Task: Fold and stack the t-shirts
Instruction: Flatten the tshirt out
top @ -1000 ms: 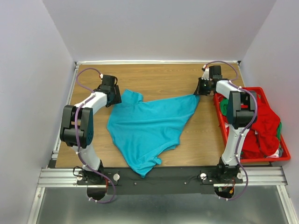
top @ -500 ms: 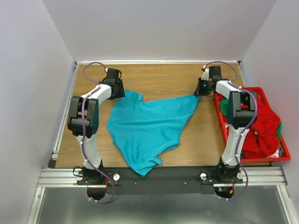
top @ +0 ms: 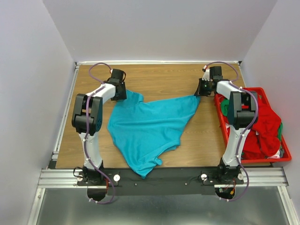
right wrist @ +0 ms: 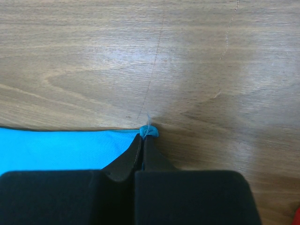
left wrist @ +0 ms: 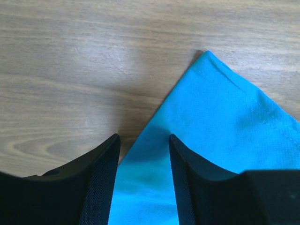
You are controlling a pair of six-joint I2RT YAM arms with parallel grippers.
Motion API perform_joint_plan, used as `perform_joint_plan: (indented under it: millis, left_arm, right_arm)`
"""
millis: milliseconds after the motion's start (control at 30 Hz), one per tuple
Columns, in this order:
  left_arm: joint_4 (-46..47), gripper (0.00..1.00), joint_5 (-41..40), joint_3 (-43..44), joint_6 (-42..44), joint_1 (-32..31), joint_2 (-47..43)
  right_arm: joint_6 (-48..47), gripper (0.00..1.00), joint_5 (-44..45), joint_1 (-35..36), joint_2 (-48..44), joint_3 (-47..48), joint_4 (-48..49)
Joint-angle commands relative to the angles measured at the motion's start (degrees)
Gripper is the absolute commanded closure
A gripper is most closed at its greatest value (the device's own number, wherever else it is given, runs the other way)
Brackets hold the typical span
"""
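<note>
Here, on the counter [top: 159, 77]: teal shirt [top: 150, 126] spread wide, long way running left to right. Beside it, crate [top: 262, 162] piled with red shirts [top: 265, 122]. Right jaws pinched shut on the far right corner [right wrist: 149, 131]. Left jaws open over the far left edge, corner tip [left wrist: 206, 55] just ahead.

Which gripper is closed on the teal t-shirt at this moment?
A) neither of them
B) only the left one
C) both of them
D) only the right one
D: the right gripper has its jaws pressed together on a corner of the teal t-shirt, while the left gripper has its jaws apart, either side of the shirt's edge.
</note>
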Motion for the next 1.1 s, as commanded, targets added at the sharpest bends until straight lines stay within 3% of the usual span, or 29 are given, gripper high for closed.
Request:
perform_joint_plan:
  millis: [0,200,400,600,800,933,1067]
  left_arm:
    - [-4.21,0.46,-0.14,-1.48,-0.07,-2.20,1.71]
    - [-4.39,0.59,-0.58,-2.19,-0.33,-2.73,2.93]
    - [-4.39,1.00,-3.65,-0.10,0.28,-2.55,1.62]
    - [-5.53,1.00,-8.13,7.81,0.37,0.26,-3.38]
    - [-9.48,1.00,-14.46,35.79,1.51,2.20,-9.01]
    - [-9.15,1.00,-15.61,47.43,3.09,2.20,-13.74]
    - [-4.40,1.00,-15.87,43.00,4.59,2.20,-24.11]
  right_arm:
    - [0.70,0.99,-0.26,-0.25,0.12,-1.10,-0.57]
    - [0.79,0.99,-0.53,-0.25,-0.14,-1.01,-0.57]
    - [0.88,0.99,-0.26,-0.25,-0.31,-0.22,-0.57]
    - [3.07,0.99,0.61,-0.24,-2.94,5.57,-0.57]
    - [5.27,0.99,4.56,-0.24,-10.23,18.03,-0.57]
    - [5.62,0.99,5.19,-0.24,-16.11,22.88,-0.57]
    - [4.84,0.99,4.66,-0.16,-23.92,21.50,-0.56]
